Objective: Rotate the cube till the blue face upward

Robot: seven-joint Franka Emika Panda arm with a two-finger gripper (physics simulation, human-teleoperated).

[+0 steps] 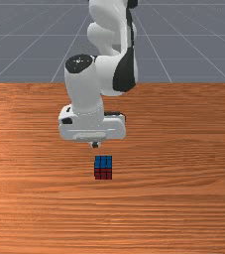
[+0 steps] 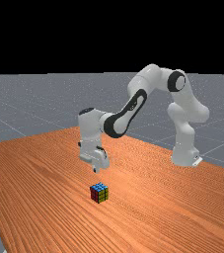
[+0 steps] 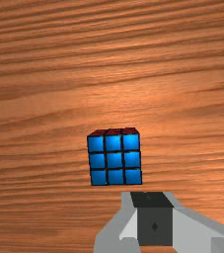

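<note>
The gripper (image 1: pixel 95 145) hangs above the table, its two fingertips together and nothing held. A cube (image 1: pixel 103 167) rests flat on the wood, blue face up, with red toward the front camera. In the far view the gripper (image 2: pixel 95 169) is above the cube (image 2: pixel 99 192), whose blue top, red side and yellow side show. The wrist view has the gripper (image 3: pixel 154 197) beside the cube (image 3: pixel 115 159), with a gap between them; the blue face and a thin strip of red are visible. In the front view the gripper stands slightly left of the cube, on its arm side.
The orange-brown table (image 1: pixel 183 163) extends around the cube on all sides. In the far view the arm's base (image 2: pixel 185 155) stands at the right, and the table's edge runs along the left.
</note>
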